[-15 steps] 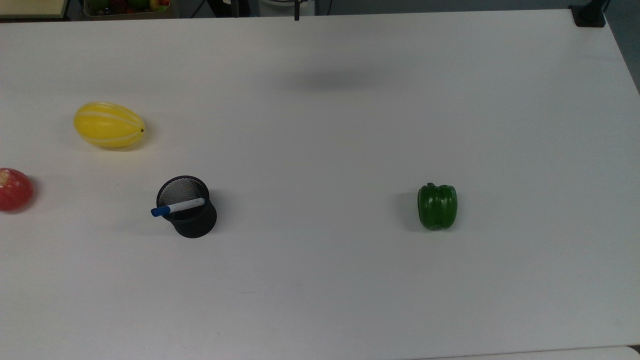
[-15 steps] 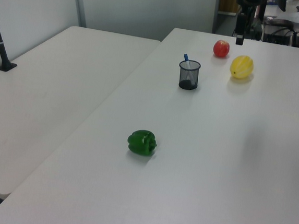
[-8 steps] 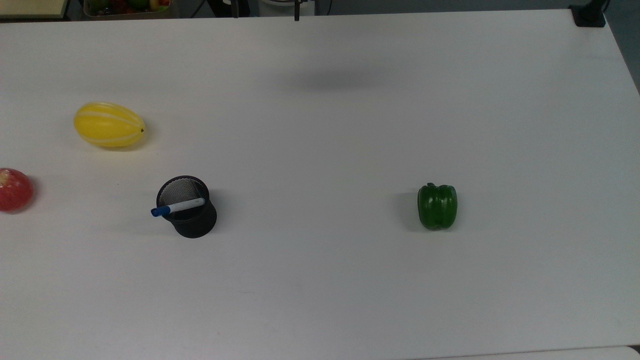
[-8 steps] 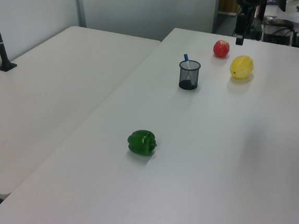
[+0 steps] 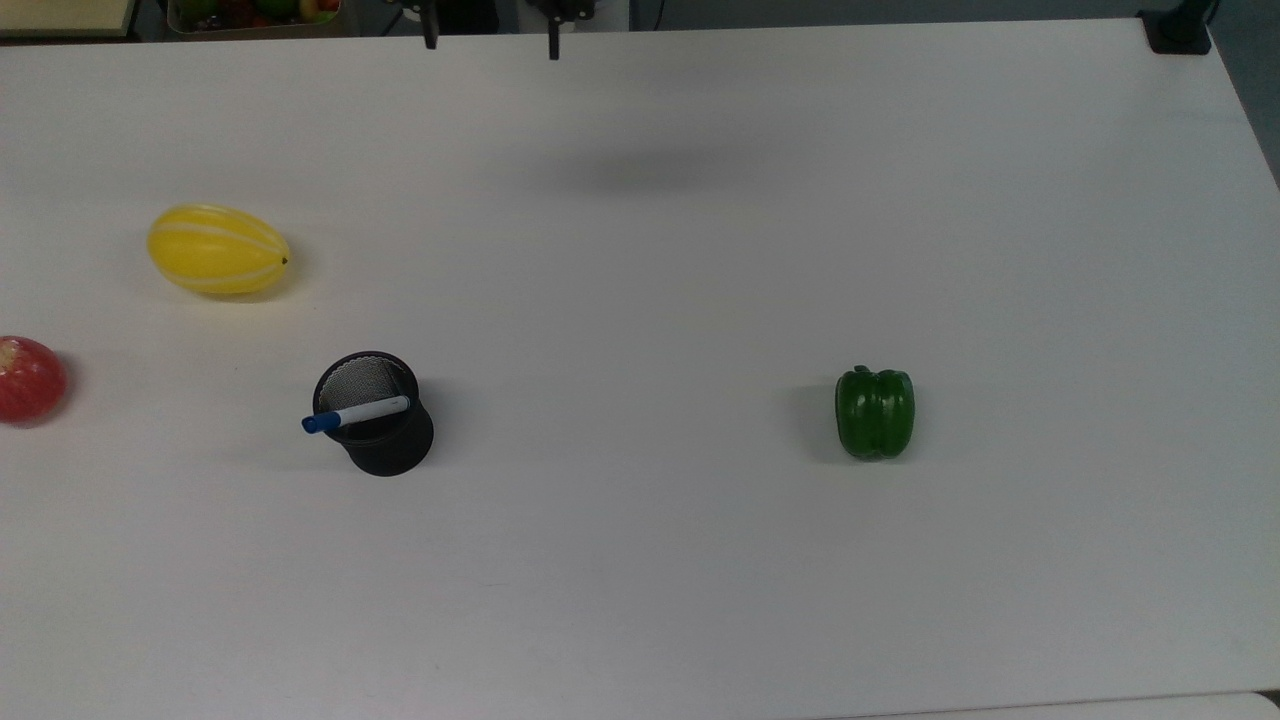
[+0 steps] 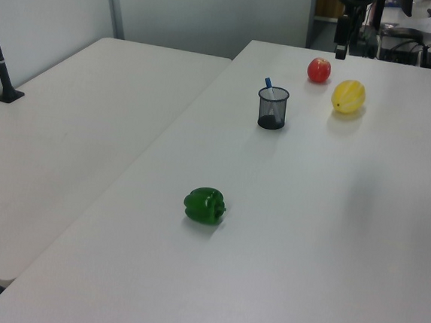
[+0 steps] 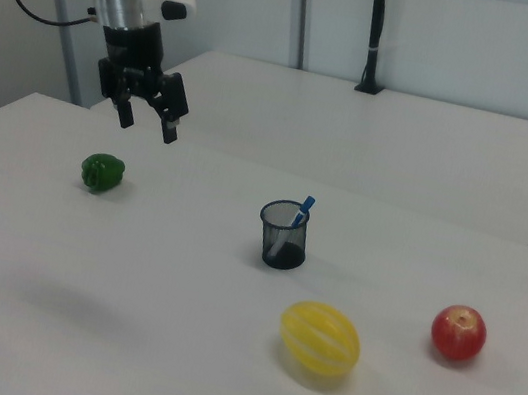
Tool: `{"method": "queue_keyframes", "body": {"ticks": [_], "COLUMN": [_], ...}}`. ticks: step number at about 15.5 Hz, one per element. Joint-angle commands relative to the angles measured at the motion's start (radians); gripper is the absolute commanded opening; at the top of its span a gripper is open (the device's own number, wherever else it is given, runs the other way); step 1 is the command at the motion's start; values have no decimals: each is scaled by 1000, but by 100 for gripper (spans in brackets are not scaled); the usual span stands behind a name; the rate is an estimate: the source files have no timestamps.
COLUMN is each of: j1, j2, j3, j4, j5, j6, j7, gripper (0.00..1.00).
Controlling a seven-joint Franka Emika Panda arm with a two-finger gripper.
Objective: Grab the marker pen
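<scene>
The marker pen stands untouched in the black mesh cup, leaning against the rim with its blue cap jutting out towards 9 o'clock in the top view. In the right view the cap points up and out over the cup's rim towards 1 o'clock. The cup sits upright on the white bench.

The claw hangs high above the bench, fingers spread wide apart and holding nothing. In the right view it sits at roughly 10 o'clock from the cup, well apart from it, high up and on the near side of the green pepper. In the top view its two fingertips show at the 12 o'clock edge of the bench, and a soft shadow lies on the bare surface below them.

Other items on the bench: a yellow melon at 11 o'clock from the cup and a red apple at 9 o'clock in the top view, both well clear of the cup. The pepper lies well apart at 3 o'clock.

Assessment: nothing of the task is done. No contact has been made with pen or cup. Remaining, as I judge it: travel across to the cup, descend over the projecting cap end, close on the barrel and lift the pen out. The lean of the pen and the light cup suggest a risk of tipping the cup if the pull is not along the pen's line.
</scene>
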Motion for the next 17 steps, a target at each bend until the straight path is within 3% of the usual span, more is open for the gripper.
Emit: {"method": "queue_keyframes", "body": {"ticks": [1,17], "j1": [-27,-133], "j2": [41,345], "j3": [-8,-11], "j4": [25,23], "j5": [9,-32], "j6": [79,751], "j7": [-23,-8], "gripper": [100,100]}}
